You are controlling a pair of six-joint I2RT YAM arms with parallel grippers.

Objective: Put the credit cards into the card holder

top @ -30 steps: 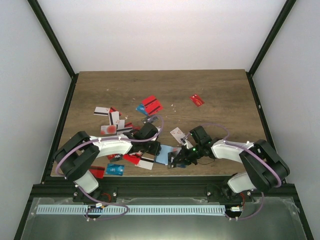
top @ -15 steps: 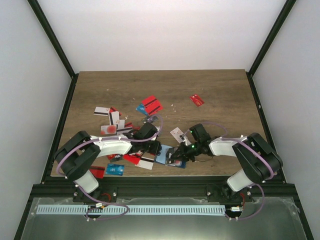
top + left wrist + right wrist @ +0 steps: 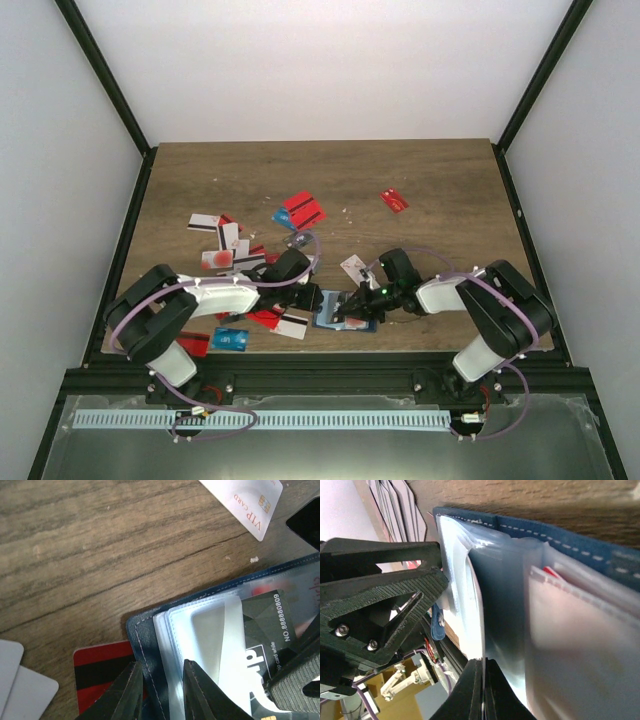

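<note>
The navy card holder [image 3: 362, 324] lies open near the table's front edge, its clear sleeves facing up. My left gripper [image 3: 313, 297] is part open around its left cover edge [image 3: 145, 635], one finger on each side of the cover and sleeves [image 3: 160, 690]. My right gripper [image 3: 350, 305] is shut [image 3: 483, 685] on a dark grey card [image 3: 265, 625], which lies partly in a clear sleeve [image 3: 505, 595] of the holder [image 3: 560, 535]. More credit cards lie scattered: red ones [image 3: 304, 210], white ones [image 3: 220, 240], a white VIP card [image 3: 245, 500].
A red card with a black stripe [image 3: 100, 665] lies partly under the holder. A light blue card [image 3: 230, 339] and a red card [image 3: 195, 343] lie at the front left. A lone red card [image 3: 394, 200] lies at the back right. White walls enclose the table.
My right gripper has moved left with the dark grey card, over the open holder. The left gripper has stayed on the holder's edge.
</note>
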